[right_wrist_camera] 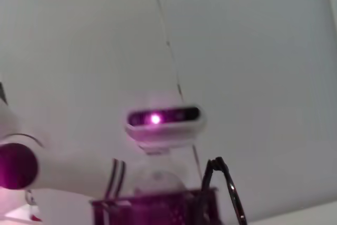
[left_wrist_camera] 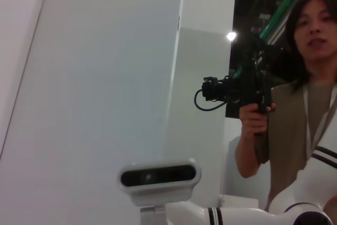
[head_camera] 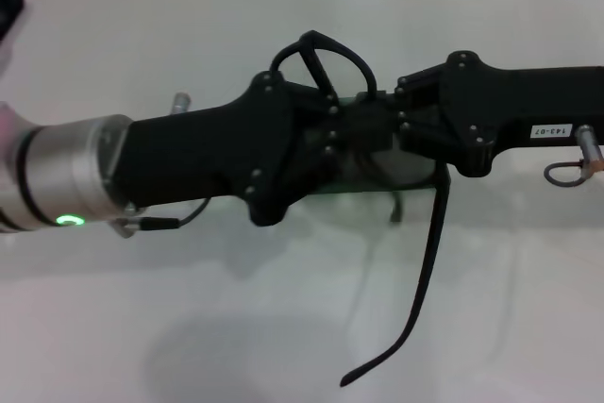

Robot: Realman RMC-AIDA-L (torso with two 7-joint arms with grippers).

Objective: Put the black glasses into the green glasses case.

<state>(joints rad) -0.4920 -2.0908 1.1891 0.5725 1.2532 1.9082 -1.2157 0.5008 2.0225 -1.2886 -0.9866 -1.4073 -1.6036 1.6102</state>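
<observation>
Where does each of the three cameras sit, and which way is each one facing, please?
Head view: looks down at the white table; left gripper and right gripper meet over the green glasses case, black glasses between them.
Left wrist view: faces sideways toward the right arm's wrist camera and a person.
Right wrist view: also sideways; left arm's wrist camera, glasses frame.
Shared: each wrist view sees the other arm's wrist camera.

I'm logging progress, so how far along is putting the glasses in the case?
Partway. Done: the black glasses are off the table. In hand: the left gripper and right gripper meet over the green case, the glasses caught between them, one temple arm dangling below. Which gripper holds what is hidden. Left: glasses into the case.
</observation>
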